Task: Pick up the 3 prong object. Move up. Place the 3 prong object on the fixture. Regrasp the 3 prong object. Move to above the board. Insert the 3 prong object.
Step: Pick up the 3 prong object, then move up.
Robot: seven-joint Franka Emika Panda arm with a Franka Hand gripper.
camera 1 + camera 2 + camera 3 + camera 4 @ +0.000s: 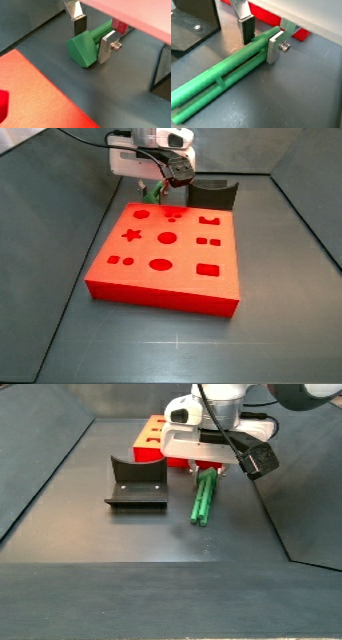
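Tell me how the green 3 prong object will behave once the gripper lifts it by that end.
The 3 prong object looks like moulded plastic with a cross-tie, so probably stiff and light. The gripper straddles only one end, so the long free end may droop or swing. Its rounded rods lie on the smooth floor, so it could roll if nudged.

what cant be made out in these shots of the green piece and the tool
- 3 prong object: in a side view, mostly hidden behind the tool.
- Its far end: cut off by a wrist view's edge.
- Fixture: only part shows in a wrist view.
- Contact between fingers and piece: unclear.
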